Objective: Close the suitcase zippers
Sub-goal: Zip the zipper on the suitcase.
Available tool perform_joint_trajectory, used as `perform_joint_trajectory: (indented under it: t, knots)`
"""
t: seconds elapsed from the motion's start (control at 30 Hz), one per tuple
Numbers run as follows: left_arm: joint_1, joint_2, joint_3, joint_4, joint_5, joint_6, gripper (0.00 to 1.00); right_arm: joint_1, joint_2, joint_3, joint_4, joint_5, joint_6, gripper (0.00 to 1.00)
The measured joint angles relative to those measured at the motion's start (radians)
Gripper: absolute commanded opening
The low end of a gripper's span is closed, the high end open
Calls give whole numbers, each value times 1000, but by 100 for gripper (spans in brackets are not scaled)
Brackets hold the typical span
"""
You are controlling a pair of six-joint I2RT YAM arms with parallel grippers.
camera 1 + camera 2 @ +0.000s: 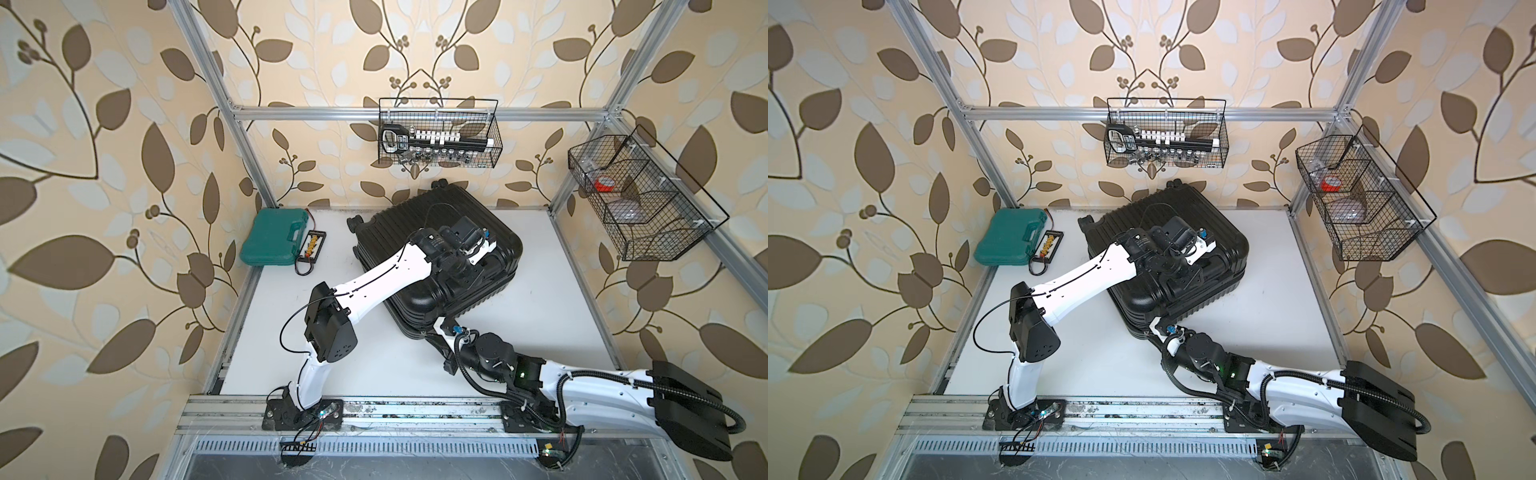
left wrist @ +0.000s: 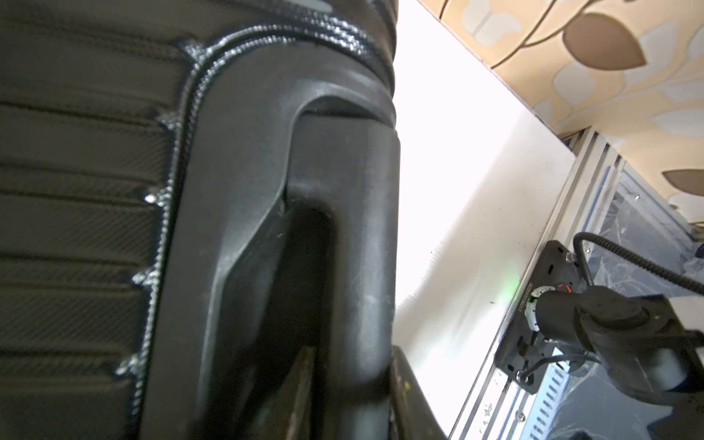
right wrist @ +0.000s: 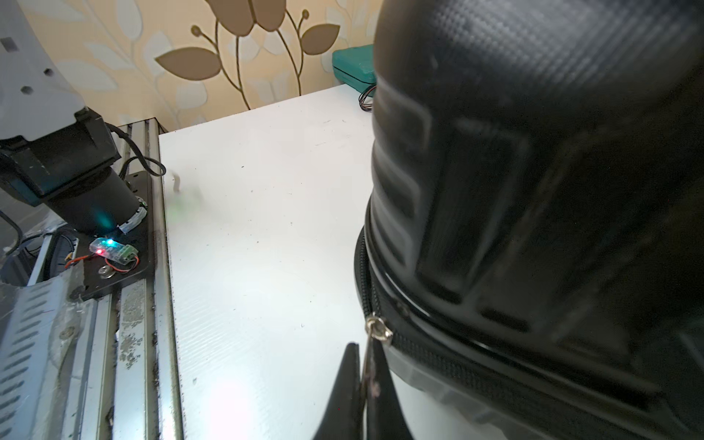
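White arm shells [image 1: 382,282], black joint housings [image 1: 330,332], black corrugated cable [image 2: 647,268].

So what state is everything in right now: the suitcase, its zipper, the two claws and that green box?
suitcase: lying flat, shell halves together.
zipper pull: at the suitcase's near corner, pinched between the right gripper's fingers.
right gripper: shut on the zipper pull.
left gripper: closed around the handle on the suitcase.
teal case: lid shut.
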Motion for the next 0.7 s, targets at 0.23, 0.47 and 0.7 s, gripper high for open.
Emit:
perform_joint_trajectory:
  t: [0.23,0.47,0.7]
  knots:
    - [0,4,-28,52,0,-57,21,2,32,5,13,15,14,0]
    - [13,19,-32,222,21,-119,61,30,31,5,-22,87,41,0]
    - [52,-48,-107,380,-5,-78,79,74,-31,-7,-77,106,79,0]
